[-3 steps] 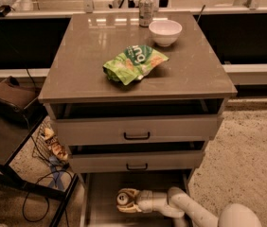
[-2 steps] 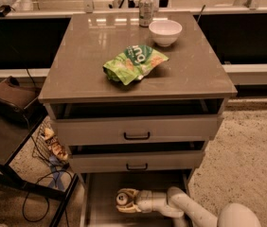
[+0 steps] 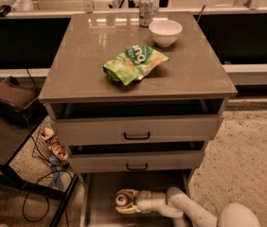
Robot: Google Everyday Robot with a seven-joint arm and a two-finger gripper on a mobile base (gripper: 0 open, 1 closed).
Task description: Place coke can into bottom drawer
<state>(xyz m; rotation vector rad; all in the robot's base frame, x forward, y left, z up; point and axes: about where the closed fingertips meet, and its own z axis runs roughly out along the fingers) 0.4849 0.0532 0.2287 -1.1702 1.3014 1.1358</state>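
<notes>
The coke can (image 3: 122, 198) sits upright inside the pulled-out bottom drawer (image 3: 100, 207), its silver top with pull tab facing up. My gripper (image 3: 124, 201) reaches in from the lower right, with its pale fingers (image 3: 129, 209) on either side of the can. The white arm (image 3: 190, 211) runs from the lower right corner into the drawer. The can's orange-red side is mostly hidden from this high view.
On the cabinet top (image 3: 76, 79) lie a green chip bag (image 3: 132, 63), a white bowl (image 3: 165, 32) and a silver-grey can (image 3: 146, 10). The two upper drawers (image 3: 136, 130) stand slightly open. A black cart (image 3: 5, 141) and cables (image 3: 48, 193) are at the left.
</notes>
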